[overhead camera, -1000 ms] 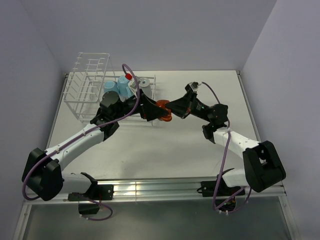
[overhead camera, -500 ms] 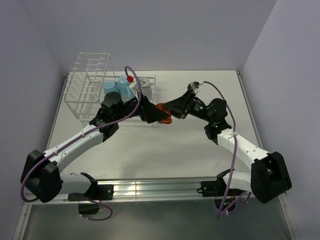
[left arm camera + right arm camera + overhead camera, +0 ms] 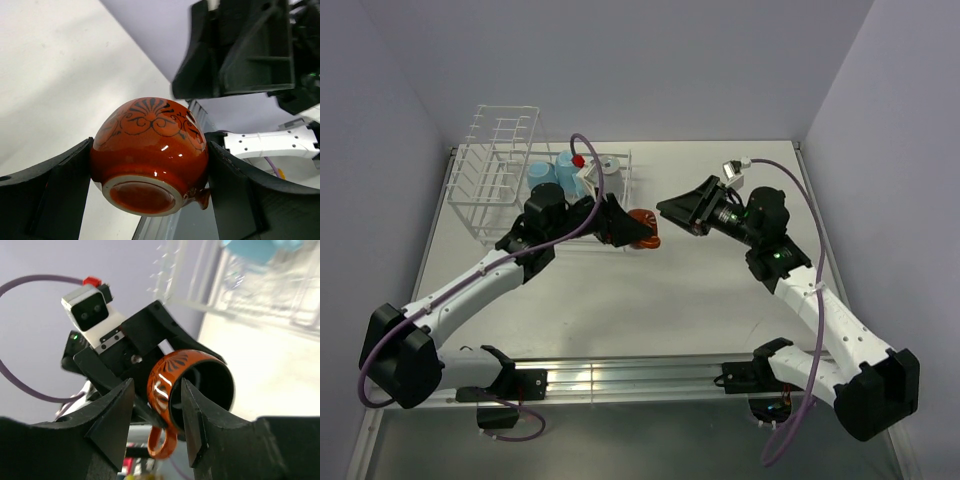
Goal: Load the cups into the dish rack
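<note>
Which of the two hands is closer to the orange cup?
Left. The left hand grips the orange cup between its fingers; the right hand hangs open just to the cup's right, not touching.

No legible text or markings

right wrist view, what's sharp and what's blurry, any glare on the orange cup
Right wrist view: the orange-red cup is sharp, with bright streaks on its side; the dish rack and blue mug behind are blurred and washed out. Left wrist view: small white glints on the cup's glaze. Top external view: even light, soft shadows.
</note>
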